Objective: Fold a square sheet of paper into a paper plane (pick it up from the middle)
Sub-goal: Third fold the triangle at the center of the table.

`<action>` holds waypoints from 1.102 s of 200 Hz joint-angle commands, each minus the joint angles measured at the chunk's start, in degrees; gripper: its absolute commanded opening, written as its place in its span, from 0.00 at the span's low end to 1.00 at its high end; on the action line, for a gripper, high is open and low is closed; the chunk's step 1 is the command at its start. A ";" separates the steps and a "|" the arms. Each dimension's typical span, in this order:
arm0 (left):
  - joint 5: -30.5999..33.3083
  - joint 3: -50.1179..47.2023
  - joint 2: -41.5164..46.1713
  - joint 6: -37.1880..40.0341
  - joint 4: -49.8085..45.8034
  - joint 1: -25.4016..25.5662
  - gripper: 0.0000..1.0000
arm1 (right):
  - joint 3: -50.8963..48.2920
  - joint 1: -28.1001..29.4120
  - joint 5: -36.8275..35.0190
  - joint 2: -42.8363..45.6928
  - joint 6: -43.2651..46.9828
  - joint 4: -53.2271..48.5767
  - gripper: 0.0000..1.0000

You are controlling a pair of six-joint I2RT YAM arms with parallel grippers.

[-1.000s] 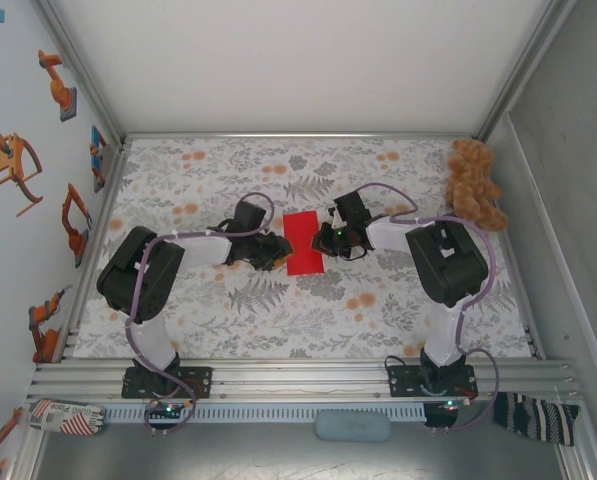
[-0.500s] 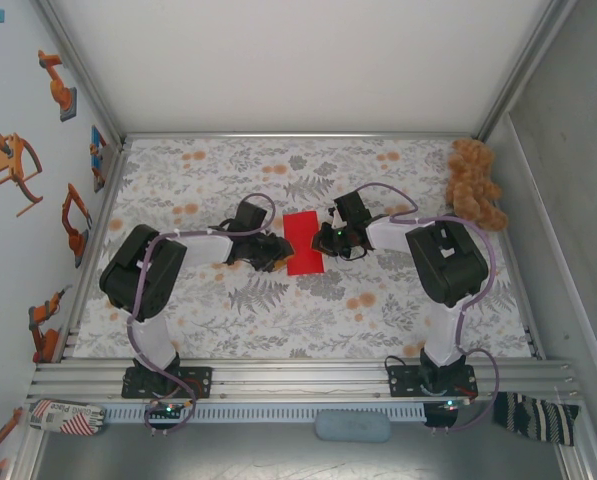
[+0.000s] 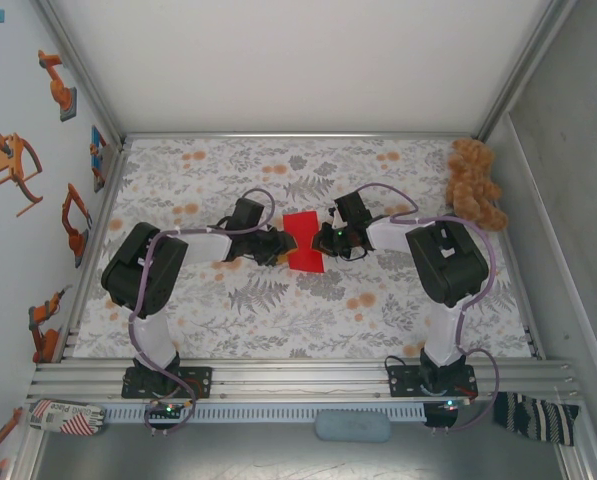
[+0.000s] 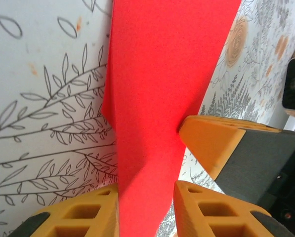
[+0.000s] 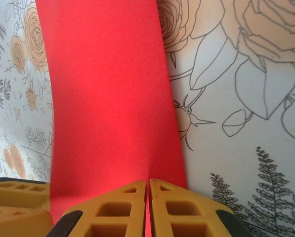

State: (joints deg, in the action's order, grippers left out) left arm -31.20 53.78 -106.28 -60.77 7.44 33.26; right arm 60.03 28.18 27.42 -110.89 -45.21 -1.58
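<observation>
Red paper (pinched mid-table)

Bright, even light; soft wrist close-ups

red sheet cropped top, bottom — crease unclear

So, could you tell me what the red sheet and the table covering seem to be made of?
Red sheet: thin matte paper by its look, with a faintly grainy surface that bends in a soft curve. Table covering: a smooth printed floral sheet, possibly paper or vinyl; the pictures leave that open.
</observation>
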 commanded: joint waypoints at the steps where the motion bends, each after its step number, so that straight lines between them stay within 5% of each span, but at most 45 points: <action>1: -2.08 0.96 -0.68 -0.12 2.13 -0.56 0.33 | -1.78 -0.59 -2.49 -0.99 -0.57 -2.09 0.11; 82: -2.28 1.86 -2.84 -0.77 2.20 -1.44 0.25 | -2.07 -0.66 -2.31 -0.29 -0.58 -1.63 0.12; 146: -2.29 1.95 -3.26 -1.30 1.15 -1.81 0.08 | -1.97 -0.67 -2.25 3.12 0.57 0.06 0.17; 184: -1.55 2.28 -2.81 -1.22 -0.10 -1.88 0.03 | -3.00 -0.67 -6.47 10.77 7.79 0.67 0.32; 220: -0.95 3.38 -2.12 -1.22 -2.99 -1.88 0.03 | -7.54 -0.60 -9.84 18.16 16.35 4.10 0.61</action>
State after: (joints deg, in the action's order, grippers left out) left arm -32.49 55.18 -108.64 -62.06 7.53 31.79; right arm 55.51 27.88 21.54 -97.78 -36.64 -0.23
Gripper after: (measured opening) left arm 0.063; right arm 0.527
